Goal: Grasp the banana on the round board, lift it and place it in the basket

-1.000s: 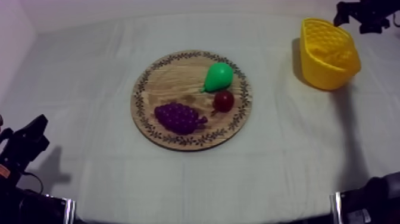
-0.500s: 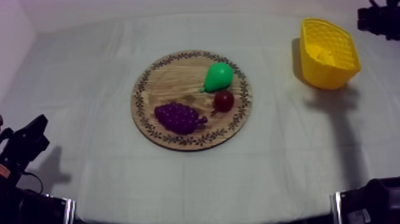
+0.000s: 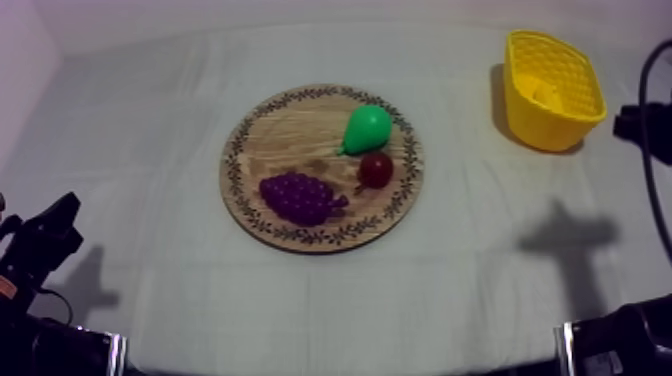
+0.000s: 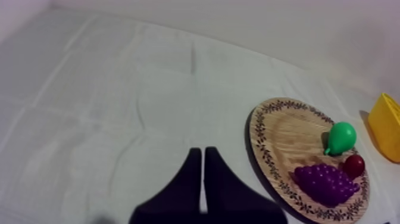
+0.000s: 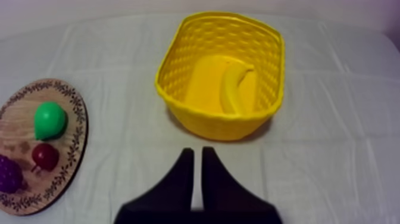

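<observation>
**Lying in the yellow basket [image 5: 220, 122], the banana [image 5: 234, 89] is sitting straight ahead of the right gripper [image 5: 197, 152]**

Starting at the left, the left gripper [image 4: 201, 152] is hanging low over the bare cloth [image 4: 107, 107]. Its two black fingers are pressing together into a narrow wedge and are gripping nothing. Ahead of it and off to its right, the wooden board [image 4: 286, 131] is carrying a green pear [image 4: 341, 137], a bunch of grapes [image 4: 326, 182] and a small red fruit [image 4: 355, 165]. No banana is lying among them.

Moving right, the basket is standing well apart from the board, on the right gripper's side of the table. The banana is resting on the basket's floor. Its long axis is running away from the right gripper, roughly in line with the fingers, and its curved end is pointing at the far wall. The right gripper is hovering high over the table. Its fingers are lying together, narrow and empty.

By my reading, the placing is looking finished, since the fruit is sitting fully below the rim. If any further move is coming, the right arm is the nearer one by a wide margin. The left arm is sitting across the board from the basket.
</observation>
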You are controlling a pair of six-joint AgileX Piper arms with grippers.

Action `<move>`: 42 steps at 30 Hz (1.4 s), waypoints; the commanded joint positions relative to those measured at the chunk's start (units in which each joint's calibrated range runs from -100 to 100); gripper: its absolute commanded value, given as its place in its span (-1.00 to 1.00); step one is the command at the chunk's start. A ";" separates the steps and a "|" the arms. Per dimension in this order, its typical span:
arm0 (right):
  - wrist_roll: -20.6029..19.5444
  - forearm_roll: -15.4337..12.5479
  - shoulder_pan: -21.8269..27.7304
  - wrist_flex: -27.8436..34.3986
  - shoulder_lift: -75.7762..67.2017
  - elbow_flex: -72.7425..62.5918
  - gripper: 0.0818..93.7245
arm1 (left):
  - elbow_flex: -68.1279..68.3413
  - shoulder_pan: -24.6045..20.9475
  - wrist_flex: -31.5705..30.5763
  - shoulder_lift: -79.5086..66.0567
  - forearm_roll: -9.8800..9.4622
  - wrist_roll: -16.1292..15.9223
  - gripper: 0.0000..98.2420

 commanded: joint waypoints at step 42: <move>9.14 -2.58 3.42 -4.62 -36.41 30.38 -0.99 | 0.03 0.01 0.00 0.00 0.00 0.00 -1.00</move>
